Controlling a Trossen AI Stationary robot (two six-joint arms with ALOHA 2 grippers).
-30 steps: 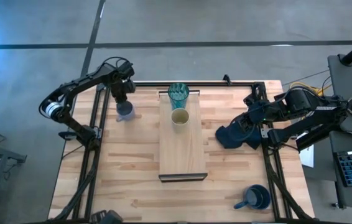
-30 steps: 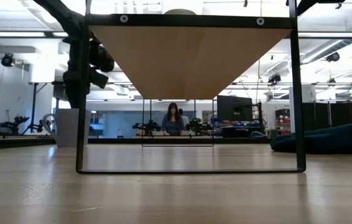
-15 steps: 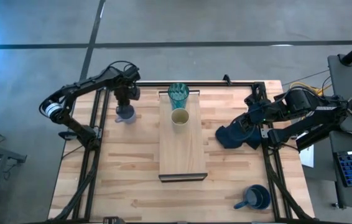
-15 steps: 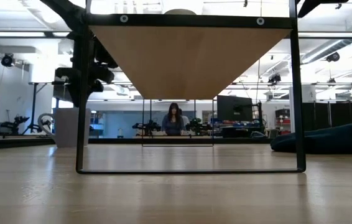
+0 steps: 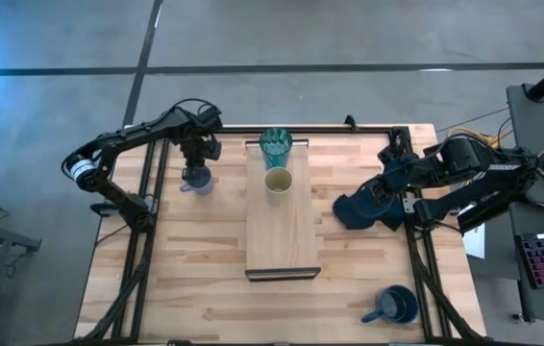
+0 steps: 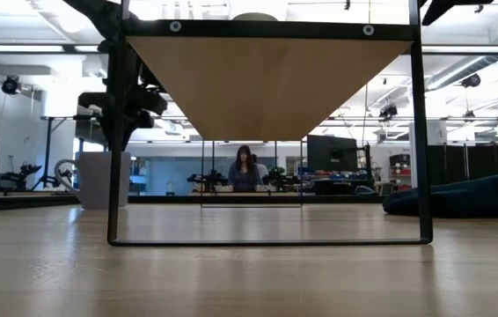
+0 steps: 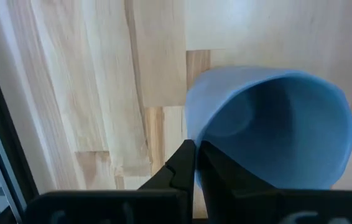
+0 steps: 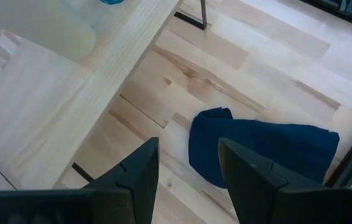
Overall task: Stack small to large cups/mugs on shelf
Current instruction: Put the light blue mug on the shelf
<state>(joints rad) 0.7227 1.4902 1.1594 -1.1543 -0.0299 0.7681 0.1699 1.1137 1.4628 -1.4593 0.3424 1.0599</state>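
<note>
The pale blue-grey mug (image 5: 195,180) stands on the slatted table left of the shelf (image 5: 282,235); it also shows in the low view (image 6: 98,180). My left gripper (image 5: 199,159) is above it, shut on its rim. The teal ribbed glass (image 5: 275,146) and the small tan cup (image 5: 278,181) stand on the shelf's far end. The dark blue handled mug (image 5: 395,305) stands at the table's near right corner. My right gripper (image 5: 378,195) is open and empty over the navy cloth (image 5: 357,210). My left gripper holds the mug's rim (image 7: 191,134) with one finger (image 7: 216,165) inside the mug and the other (image 7: 179,165) outside, the wall pinched between them. The fingers come from above, pointing down. In the low view the mug's base seems to stay on the table.
The shelf stands raised on a black metal frame (image 6: 115,176) over the table's middle. Black frame rails run along the table's left (image 5: 147,221) and right (image 5: 416,240) sides. The navy cloth lies by the right rail. A person (image 6: 245,169) is far behind the table.
My left gripper has moved a little toward the shelf and its wrist has turned. The pale blue-grey mug has shifted slightly with it.
</note>
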